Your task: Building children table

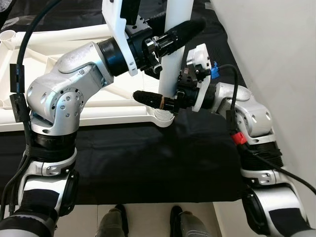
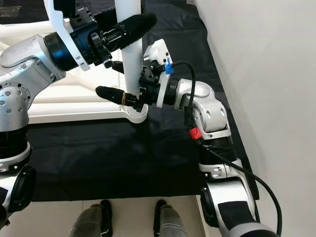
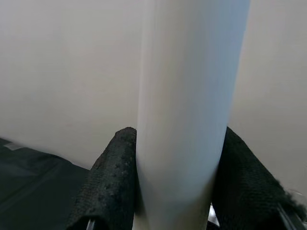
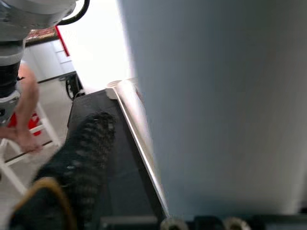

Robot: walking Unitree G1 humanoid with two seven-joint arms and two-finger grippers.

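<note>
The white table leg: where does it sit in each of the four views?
Left eye: white table leg upright at top centre, both hands on it.
Right eye: left of centre.
Left wrist: centre, between the left hand's fingers.
Right wrist: right side, close up.
Shared landmark: the black mat.

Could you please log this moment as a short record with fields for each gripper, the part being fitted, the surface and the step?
part: white table leg, upright, its foot in the corner socket of the white tabletop lying flat
left gripper: shut on the leg, high up, a black finger on either side
right gripper: at the leg just above the socket, one finger across its front; grip cannot be told
surface: black sheet over the table
nearby: white wall on the robot's right
step: leg stands in its socket, both arms at it
</note>
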